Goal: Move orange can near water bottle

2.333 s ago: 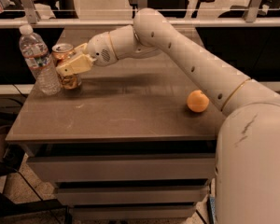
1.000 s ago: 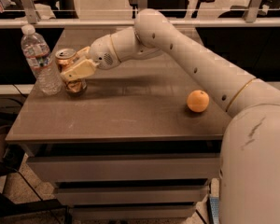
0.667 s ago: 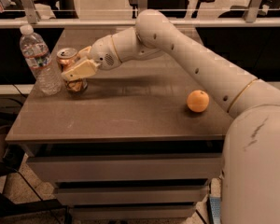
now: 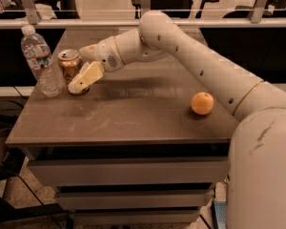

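Note:
The orange can point(image 4: 68, 64) stands upright on the table's left side, right beside the water bottle point(image 4: 40, 61), which is taller and has a white cap. My gripper point(image 4: 80, 68) is at the can's right side, low over the table. Its near finger point(image 4: 87, 75) lies across the front right of the can and hides the can's lower right part. The far finger point(image 4: 89, 49) shows behind the can, apart from it. The jaws stand open around the can's right edge.
A round orange fruit point(image 4: 201, 103) lies on the right side of the brown table point(image 4: 133, 113). My arm reaches across the table's back from the right. A rail and glass panels run behind the table. Drawers sit below its front edge.
The gripper has drawn back slightly to the right and down. The can stays standing beside the bottle, hardly moved.

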### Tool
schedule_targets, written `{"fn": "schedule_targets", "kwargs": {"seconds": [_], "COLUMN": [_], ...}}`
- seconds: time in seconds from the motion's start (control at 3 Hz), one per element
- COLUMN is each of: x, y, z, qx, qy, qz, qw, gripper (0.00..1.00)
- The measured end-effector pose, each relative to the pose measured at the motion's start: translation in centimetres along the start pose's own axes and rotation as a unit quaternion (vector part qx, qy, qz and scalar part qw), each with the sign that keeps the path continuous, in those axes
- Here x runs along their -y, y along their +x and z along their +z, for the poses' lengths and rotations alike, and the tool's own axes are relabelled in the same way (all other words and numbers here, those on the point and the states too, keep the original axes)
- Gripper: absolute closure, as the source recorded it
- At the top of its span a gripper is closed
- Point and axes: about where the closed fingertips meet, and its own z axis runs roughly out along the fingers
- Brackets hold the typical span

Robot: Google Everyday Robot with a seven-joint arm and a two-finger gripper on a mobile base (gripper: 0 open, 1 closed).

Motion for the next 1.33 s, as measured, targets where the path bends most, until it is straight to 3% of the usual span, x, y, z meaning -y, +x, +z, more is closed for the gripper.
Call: {"fn": "schedule_targets", "kwargs": {"seconds": [0.33,0.67,1.0,1.33], "x": [0.0,-0.6,-1.6,-1.6], "y": [0.7,1.1,1.7,2.7], "z": [-2.6,-8.1,-14.9,-17.6], "qx": [-0.002,0.004,0.022,0.023], "qy": [0.028,0.091,0.169,0.193], "qz": [0.007,0.013,0.016,0.024], "qw": [0.9996,0.9958,0.9852,0.9806], "gripper": [0.0,0.0,0.0,0.0]}}
